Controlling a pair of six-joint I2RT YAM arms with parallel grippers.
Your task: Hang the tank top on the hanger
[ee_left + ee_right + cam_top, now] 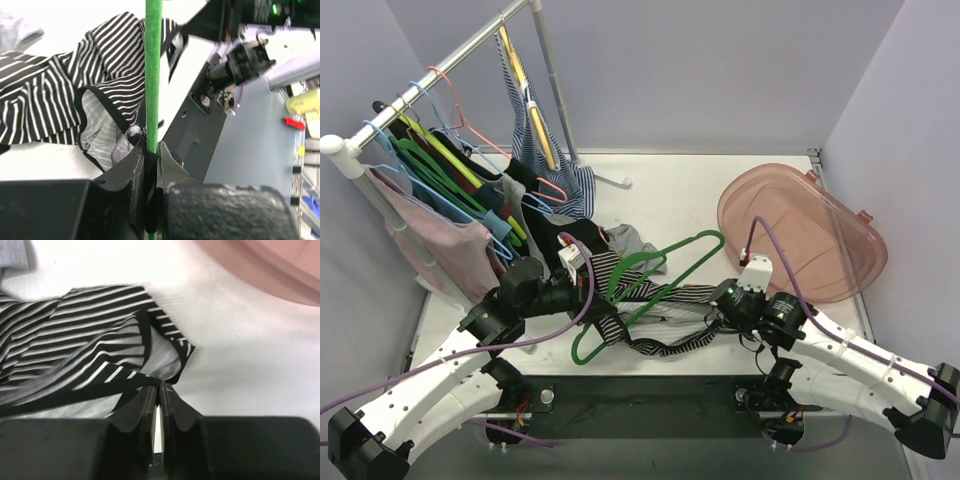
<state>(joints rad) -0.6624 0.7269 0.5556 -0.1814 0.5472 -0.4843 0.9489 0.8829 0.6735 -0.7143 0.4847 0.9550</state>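
Left wrist: jaws clamp the hanger [153,75], tank top [50,100] just beside.

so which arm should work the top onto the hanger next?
Right, probably. The right gripper is shut on the dark edging of the top, so it can drag the cloth. The left gripper is clamped on the hanger bar and should just steady it.

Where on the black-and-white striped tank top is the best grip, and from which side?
The dark edging at the corner of the fine-striped black-and-white tank top, approached from the right, as the right hand grips it: that hem is thin and lifted, while the body lies crumpled beneath the slim green plastic hanger.
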